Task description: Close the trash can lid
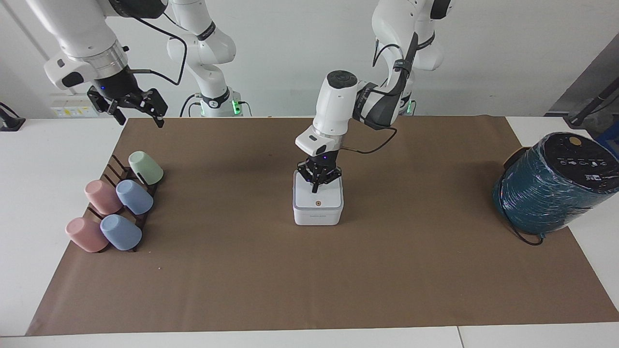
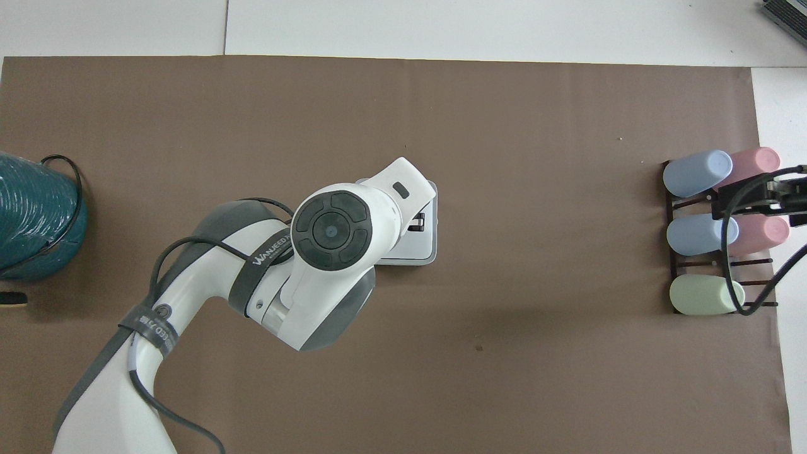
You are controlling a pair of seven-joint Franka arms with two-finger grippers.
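The white cube-shaped trash can (image 1: 317,216) stands mid-table on the brown paper. Its lid (image 1: 325,199) lies flat on top, orange dot showing. My left gripper (image 1: 316,187) points down with fingers together, its tip just above the middle of the lid. In the overhead view the left arm covers most of the trash can (image 2: 427,247), and only the left gripper (image 2: 416,221) peeks out. My right gripper (image 1: 129,105) waits open in the air over the right arm's end of the table; in the overhead view it (image 2: 760,198) hangs over the cup rack.
A dark rack with several pastel cups (image 1: 118,200) (image 2: 700,233) lies at the right arm's end. A large teal-wrapped cylinder (image 1: 551,186) (image 2: 31,214) with a black cable sits at the left arm's end. Brown paper (image 1: 309,280) covers the table.
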